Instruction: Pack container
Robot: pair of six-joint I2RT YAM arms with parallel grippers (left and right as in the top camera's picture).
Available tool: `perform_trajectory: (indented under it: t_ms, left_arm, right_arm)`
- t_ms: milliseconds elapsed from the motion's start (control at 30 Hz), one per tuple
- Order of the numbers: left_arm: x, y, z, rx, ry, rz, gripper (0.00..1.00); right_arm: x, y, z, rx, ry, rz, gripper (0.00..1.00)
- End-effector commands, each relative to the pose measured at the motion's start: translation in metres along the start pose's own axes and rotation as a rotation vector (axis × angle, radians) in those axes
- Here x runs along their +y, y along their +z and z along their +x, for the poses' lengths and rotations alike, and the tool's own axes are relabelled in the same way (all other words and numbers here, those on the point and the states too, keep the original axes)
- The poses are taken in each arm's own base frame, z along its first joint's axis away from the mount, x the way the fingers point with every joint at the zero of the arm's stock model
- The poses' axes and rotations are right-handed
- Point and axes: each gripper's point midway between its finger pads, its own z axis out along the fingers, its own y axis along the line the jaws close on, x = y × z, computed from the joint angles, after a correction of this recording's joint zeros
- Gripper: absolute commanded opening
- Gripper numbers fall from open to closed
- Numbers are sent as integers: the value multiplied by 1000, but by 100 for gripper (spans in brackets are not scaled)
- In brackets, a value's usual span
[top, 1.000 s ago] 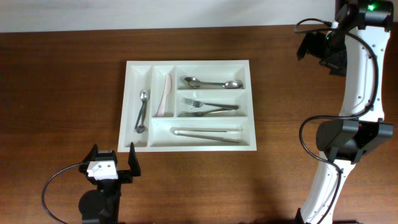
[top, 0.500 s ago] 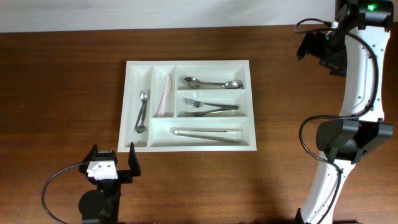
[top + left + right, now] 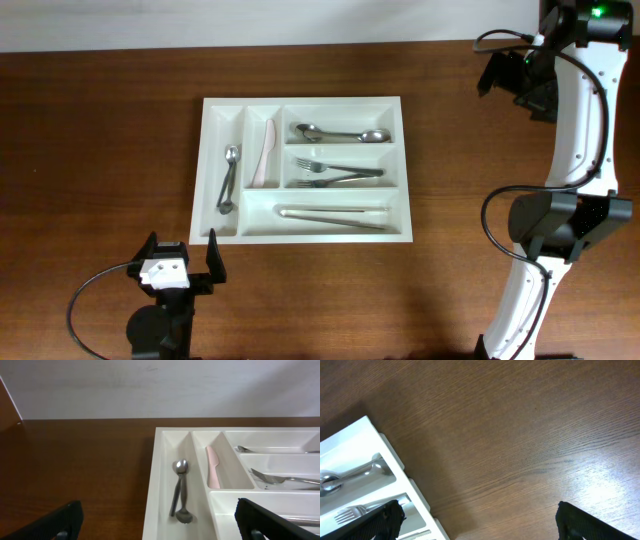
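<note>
The white cutlery tray (image 3: pixel 228 107) lies in the middle of the brown table. Its compartments hold two small spoons (image 3: pixel 228 180), a pink knife (image 3: pixel 266 152), spoons (image 3: pixel 342 134), forks (image 3: pixel 338 175) and steel tongs (image 3: pixel 334 215). The left wrist view shows the tray (image 3: pixel 152 490), the small spoons (image 3: pixel 179 491) and the pink knife (image 3: pixel 213 466). My left gripper (image 3: pixel 181 262) is open and empty just in front of the tray's near left corner. My right gripper (image 3: pixel 512 80) is open and empty, high at the far right; its view shows the tray's corner (image 3: pixel 384 445).
A pale wall (image 3: pixel 160 387) runs behind the table's far edge. The right arm's white links and base (image 3: pixel 560 225) stand at the right side of the table. The left arm's base (image 3: pixel 160 325) sits at the front edge.
</note>
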Motion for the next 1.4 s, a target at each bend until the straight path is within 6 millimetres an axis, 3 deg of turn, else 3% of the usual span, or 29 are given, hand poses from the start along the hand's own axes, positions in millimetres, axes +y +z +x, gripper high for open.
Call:
perform_trajectory:
  t_ms: [0,167,333,500,800,1067,1367]
  left_arm:
    - [0,1,3,0,8,1,99]
    - [0,1,3,0,8,1,99]
    - [0,1,3,0,8,1,99]
    - [0,1,3,0,8,1,99]
    - [0,1,3,0,8,1,99]
    - [0,1,3,0,8,1,99]
    - [0,1,3,0,8,1,99]
  right_arm:
    - [6,-13,2,-25,-6,-13,99]
    - [35,-61,22,-106,-79,-74,99]
    - [54,-112,64,-158,-160,-131,99]
    - [45,-149,88,-312,-190,-173,99]
    - [14,-185,133,-667,-185,-372,99]
    - [-17,-168,177,-959,-286,-464,99]
    - [-41,-99,210,-1084,-294,-514,98]
